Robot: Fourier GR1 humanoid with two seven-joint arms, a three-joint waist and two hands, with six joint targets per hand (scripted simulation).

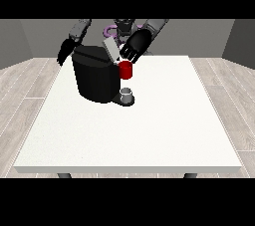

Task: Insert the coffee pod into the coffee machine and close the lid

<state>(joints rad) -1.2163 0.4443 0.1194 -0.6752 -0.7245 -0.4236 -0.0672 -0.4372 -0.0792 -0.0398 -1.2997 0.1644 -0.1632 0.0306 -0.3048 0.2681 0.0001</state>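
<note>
The black coffee machine (94,76) is standing on the white counter (149,130), toward the robot's side. Its grey lid (110,50) is tilting up, open. A red thing at the machine (126,69) is sitting just beside the machine's front. Below it, a grey thing (127,92) is resting on the machine's base; whether it is the pod I cannot tell. The robot hand at the view's right (133,45) is hovering just above the red thing with fingers hanging relaxed, holding nothing. The robot hand at the view's left (64,51) is hanging behind the machine, fingers straight, holding nothing.
</note>
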